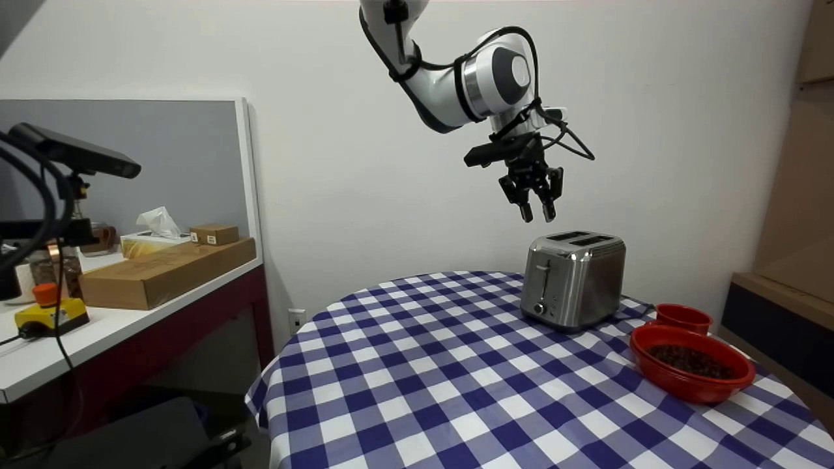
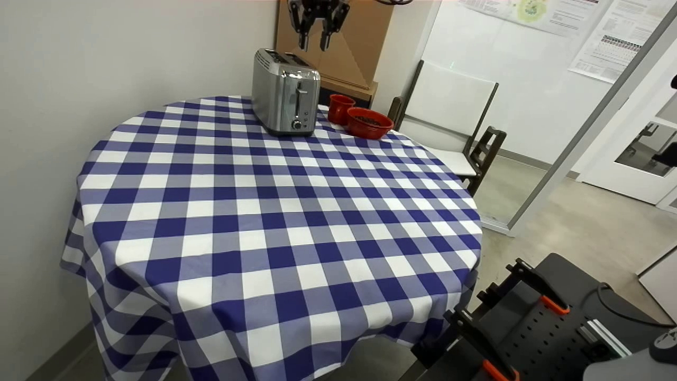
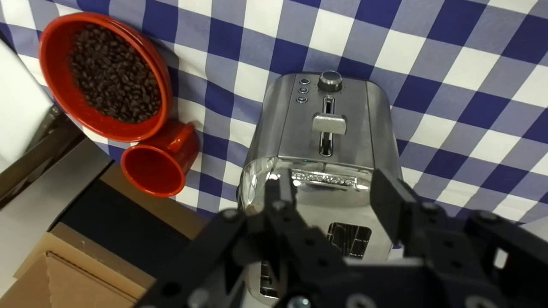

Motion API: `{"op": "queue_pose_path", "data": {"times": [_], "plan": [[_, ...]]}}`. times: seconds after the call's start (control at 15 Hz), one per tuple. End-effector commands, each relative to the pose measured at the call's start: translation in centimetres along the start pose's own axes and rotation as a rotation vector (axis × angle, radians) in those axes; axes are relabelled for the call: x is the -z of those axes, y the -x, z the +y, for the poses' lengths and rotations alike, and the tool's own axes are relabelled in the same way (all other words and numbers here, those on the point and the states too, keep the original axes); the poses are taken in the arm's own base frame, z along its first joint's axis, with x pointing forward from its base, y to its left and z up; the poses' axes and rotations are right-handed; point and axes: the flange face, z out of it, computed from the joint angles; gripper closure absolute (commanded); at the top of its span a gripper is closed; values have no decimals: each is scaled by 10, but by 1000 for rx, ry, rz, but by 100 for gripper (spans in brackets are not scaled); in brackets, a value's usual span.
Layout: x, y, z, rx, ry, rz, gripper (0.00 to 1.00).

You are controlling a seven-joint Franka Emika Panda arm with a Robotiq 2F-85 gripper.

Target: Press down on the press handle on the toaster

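The silver toaster (image 1: 596, 286) stands upright on the table and shows in both exterior views (image 2: 272, 98). Its press handle (image 1: 543, 268) sits in the upper part of a vertical slot on the front face, above a round knob (image 1: 539, 308). The handle also shows in an exterior view (image 2: 301, 92) and in the wrist view (image 3: 329, 123). My gripper (image 1: 538, 213) is open and empty, pointing down above the toaster's top without touching it; it also shows in an exterior view (image 2: 314, 44). In the wrist view my open fingers (image 3: 330, 182) partly hide the toaster's top and bread slots.
A red bowl (image 1: 690, 384) of dark beans and a red mug (image 1: 684, 317) stand beside the toaster. A blue-and-white checked cloth (image 1: 417, 391) covers the round table. A wall (image 1: 365, 163) is behind the toaster. Cardboard boxes (image 3: 77, 273) stand past the table's edge.
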Motion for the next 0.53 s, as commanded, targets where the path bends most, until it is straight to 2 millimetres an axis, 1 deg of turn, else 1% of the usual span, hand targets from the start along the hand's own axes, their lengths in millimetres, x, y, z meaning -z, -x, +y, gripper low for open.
{"op": "queue_pose_path", "data": {"times": [0.0,0.07,0.13,0.2,0.47], "plan": [[-8,-14,-8,-37,18,47,80],[-10,-16,-9,-40,23,56,87],[-17,-16,-11,-38,30,69,95],[-20,-17,-13,-40,34,75,100],[-48,-12,-21,-28,51,91,100]]}}
